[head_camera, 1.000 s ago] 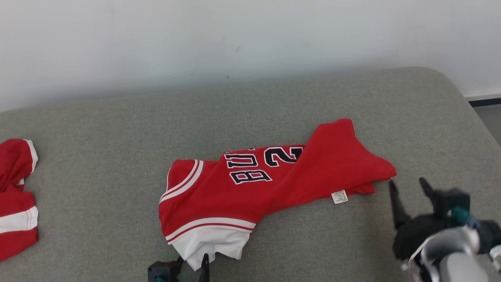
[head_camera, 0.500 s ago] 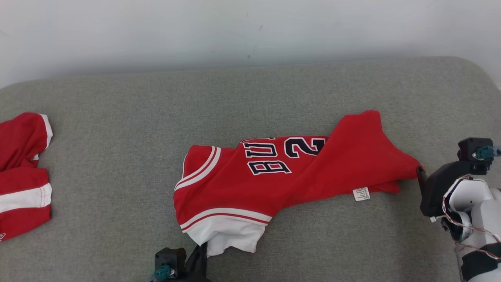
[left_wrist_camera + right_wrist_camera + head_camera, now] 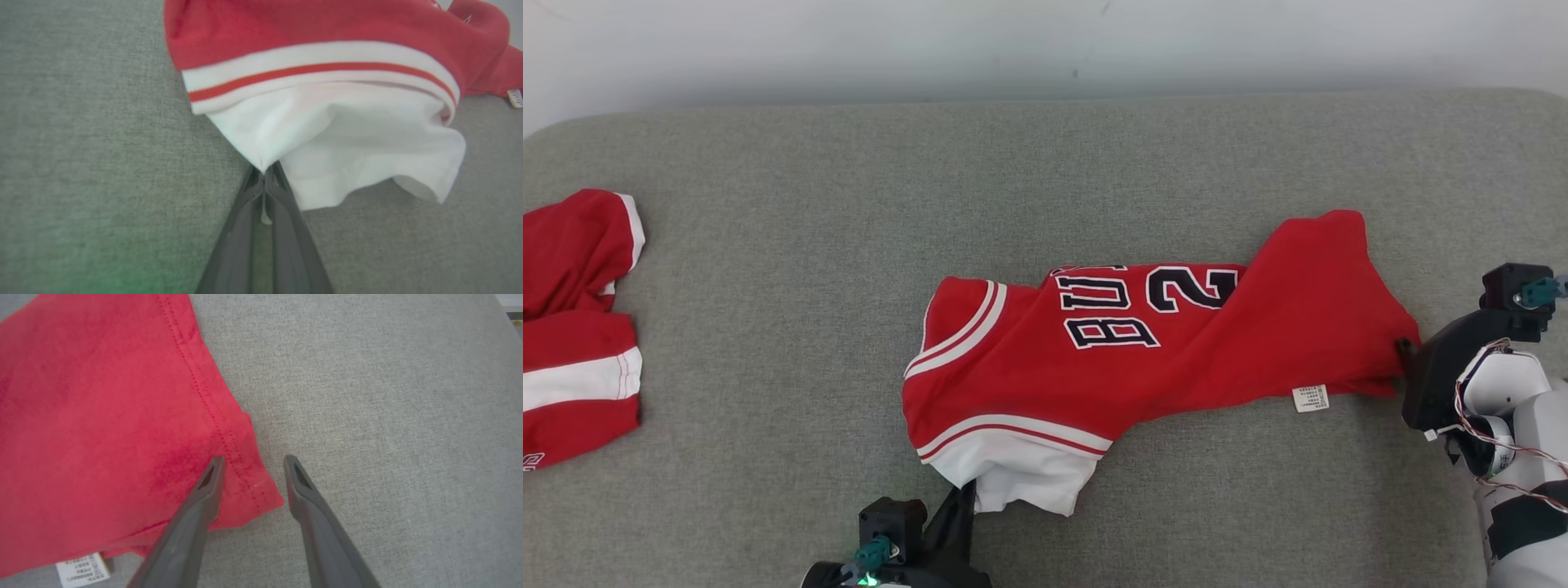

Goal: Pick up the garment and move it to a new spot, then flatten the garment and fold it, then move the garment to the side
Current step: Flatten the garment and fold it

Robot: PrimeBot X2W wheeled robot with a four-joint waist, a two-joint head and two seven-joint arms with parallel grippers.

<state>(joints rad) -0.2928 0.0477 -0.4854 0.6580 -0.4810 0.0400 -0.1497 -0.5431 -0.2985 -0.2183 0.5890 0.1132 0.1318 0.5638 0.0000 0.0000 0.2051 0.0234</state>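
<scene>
- The garment (image 3: 1143, 359), a red jersey with white trim and dark lettering, lies crumpled across the middle of the grey cushion (image 3: 809, 245), running left to right in my head view.
- Its white end (image 3: 347, 139) hangs toward the near edge. A small white label (image 3: 1310, 398) pokes out beneath the red end on my right.
- A second red-and-white garment (image 3: 572, 327) sits at the far left of the cushion, well apart from the jersey, and a pale wall (image 3: 1013, 41) runs behind.
- My left gripper (image 3: 265, 177) has its fingers pressed together, pinching a corner of the white end, which bunches to a point at the tips.
- My right gripper (image 3: 254, 458) has its fingers spread, straddling the stitched red corner: 1 finger (image 3: 204, 490) lies over the fabric, the other over bare cushion just beside the hem.
- I cannot tell whether either right finger presses on the cloth.
</scene>
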